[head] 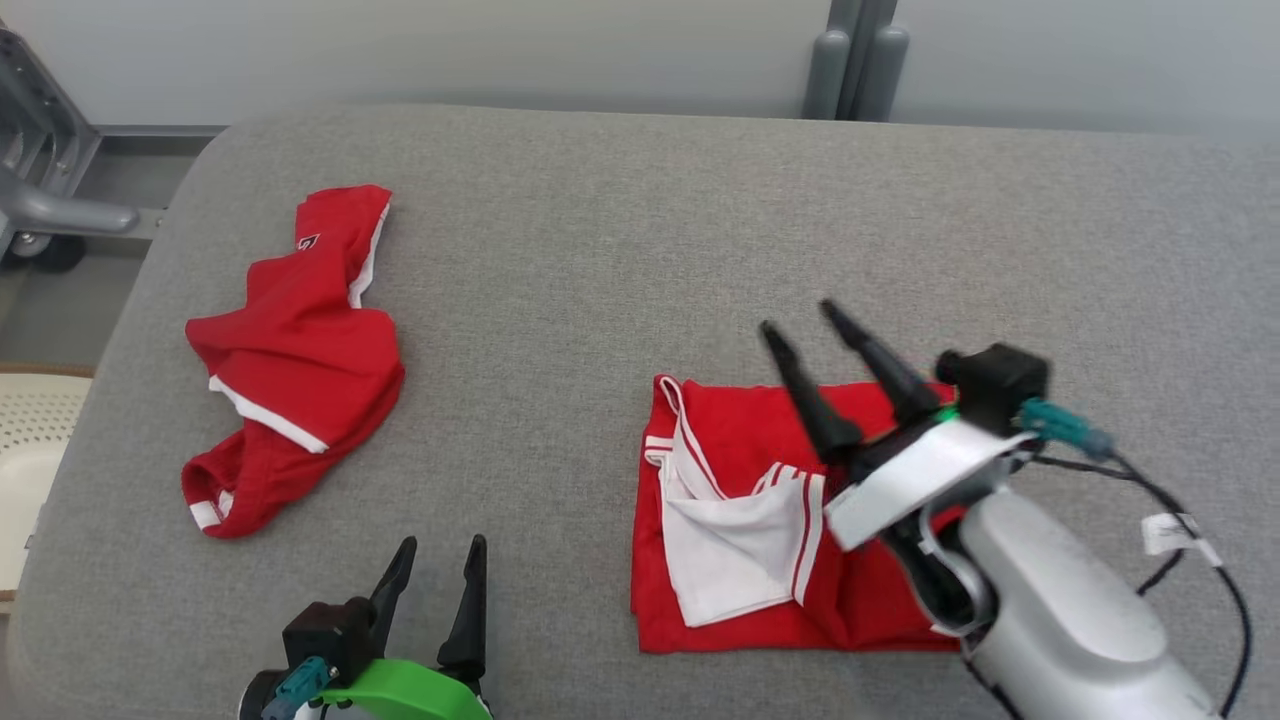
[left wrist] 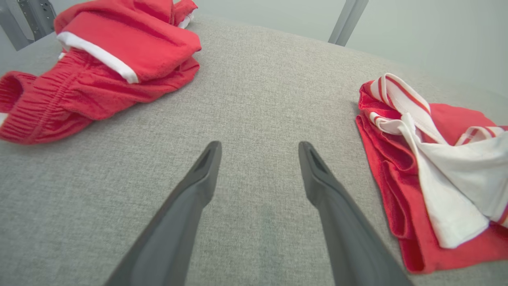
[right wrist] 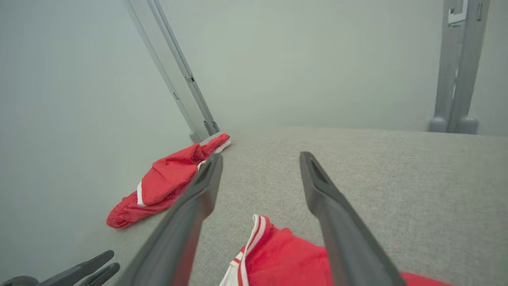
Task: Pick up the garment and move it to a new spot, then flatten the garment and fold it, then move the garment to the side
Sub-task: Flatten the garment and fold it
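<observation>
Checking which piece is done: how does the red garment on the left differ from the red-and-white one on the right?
The left garment lies crumpled; the right garment is folded into a flat rectangle. The left garment shows thin white trim; the right garment shows a broad white panel. Both are red.

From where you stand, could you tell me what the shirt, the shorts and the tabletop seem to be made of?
The shirt: soft matte knit, probably polyester jersey; it creases limply. The shorts: similar matte red fabric, with a gathered elastic waistband. The tabletop: grey woven upholstery cloth, visible weave, rounded edges suggesting padding.
</observation>
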Tool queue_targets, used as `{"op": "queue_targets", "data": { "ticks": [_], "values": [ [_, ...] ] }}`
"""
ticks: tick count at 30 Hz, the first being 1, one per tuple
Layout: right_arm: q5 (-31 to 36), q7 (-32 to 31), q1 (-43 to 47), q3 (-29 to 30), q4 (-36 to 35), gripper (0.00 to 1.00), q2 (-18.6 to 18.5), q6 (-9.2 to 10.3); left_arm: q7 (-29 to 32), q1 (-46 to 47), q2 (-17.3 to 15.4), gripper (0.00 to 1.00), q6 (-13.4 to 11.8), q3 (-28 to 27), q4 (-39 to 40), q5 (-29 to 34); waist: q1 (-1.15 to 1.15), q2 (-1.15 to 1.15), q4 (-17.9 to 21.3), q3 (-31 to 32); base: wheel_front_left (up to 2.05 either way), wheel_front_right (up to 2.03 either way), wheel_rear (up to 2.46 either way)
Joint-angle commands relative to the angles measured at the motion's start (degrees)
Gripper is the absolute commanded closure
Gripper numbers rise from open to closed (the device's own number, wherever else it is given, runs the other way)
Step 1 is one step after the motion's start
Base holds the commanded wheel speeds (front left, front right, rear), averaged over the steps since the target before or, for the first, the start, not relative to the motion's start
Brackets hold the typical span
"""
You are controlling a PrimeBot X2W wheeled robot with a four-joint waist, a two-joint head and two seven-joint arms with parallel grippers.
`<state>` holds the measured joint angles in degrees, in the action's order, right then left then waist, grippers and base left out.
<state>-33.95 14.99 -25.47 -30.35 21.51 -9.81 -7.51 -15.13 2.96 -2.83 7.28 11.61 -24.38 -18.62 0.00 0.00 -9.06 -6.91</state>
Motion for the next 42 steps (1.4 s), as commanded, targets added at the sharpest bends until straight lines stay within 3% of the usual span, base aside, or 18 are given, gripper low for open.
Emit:
{"op": "queue_targets", "data": {
  "ticks": [1,5,9,17,25,33,34,35,37,42],
  "values": [
    [0.22,0.19,2.47,3.5,-1.93,0.0,-1.19,0.05,0.02,0.12,-0.15,0.0,-0.2,-0.16,0.3,-0.02,0.0,0.0,1.39,0.09,0.0,0.0,0.0],
    [1.93,0.19,7.38,12.25,-3.04,0.0,-3.02,0.02,0.02,0.55,-0.14,0.0,-0.22,0.0,0.63,0.33,0.0,0.0,2.49,0.11,0.0,0.0,0.0],
    [3.44,0.2,11.39,16.01,-0.02,0.0,-4.2,0.02,0.02,0.72,-0.15,0.0,-0.15,0.07,0.56,0.56,0.0,0.0,2.65,0.09,0.0,0.0,0.0],
    [0.17,0.22,14.9,8.3,-3.61,0.0,-4.5,0.03,0.02,0.45,-0.15,0.0,0.03,0.24,0.22,0.97,0.0,0.0,1.36,0.04,0.0,0.0,0.0],
    [-2.1,0.22,18.17,6.4,-10.11,0.0,-5.68,0.03,0.02,-0.34,-0.15,0.0,0.12,-0.02,0.05,0.94,0.0,0.0,0.69,0.52,0.0,0.0,0.0],
    [-2.94,0.22,17.13,-0.72,-7.41,0.0,-7.08,0.03,0.02,-0.57,-0.15,0.0,0.07,0.21,0.21,0.48,0.0,0.0,0.49,0.69,0.0,0.0,0.0],
    [-3.01,0.22,16.63,-1.39,-6.89,0.24,-6.93,0.03,0.02,-0.57,-0.15,0.0,0.07,0.23,0.24,0.38,0.0,0.0,0.41,0.67,0.0,0.0,0.0],
    [-2.9,0.22,16.09,-1.86,-6.5,0.59,-6.78,0.03,0.02,-0.59,-0.15,0.0,0.08,0.18,0.27,0.25,0.0,0.0,0.32,0.66,0.0,0.0,0.0],
    [-2.8,0.22,15.36,-3.09,-5.46,1.0,-6.68,0.03,0.02,-0.64,-0.15,0.0,0.06,0.1,0.24,0.06,0.0,0.0,0.12,0.66,0.0,0.0,0.0],
    [-2.1,0.22,13.0,-7.3,-4.93,1.0,-7.0,0.03,0.02,-0.78,-0.15,0.0,-0.03,-0.02,0.13,-0.28,0.0,0.0,-0.32,0.74,0.0,0.0,0.0]
  ]
}}
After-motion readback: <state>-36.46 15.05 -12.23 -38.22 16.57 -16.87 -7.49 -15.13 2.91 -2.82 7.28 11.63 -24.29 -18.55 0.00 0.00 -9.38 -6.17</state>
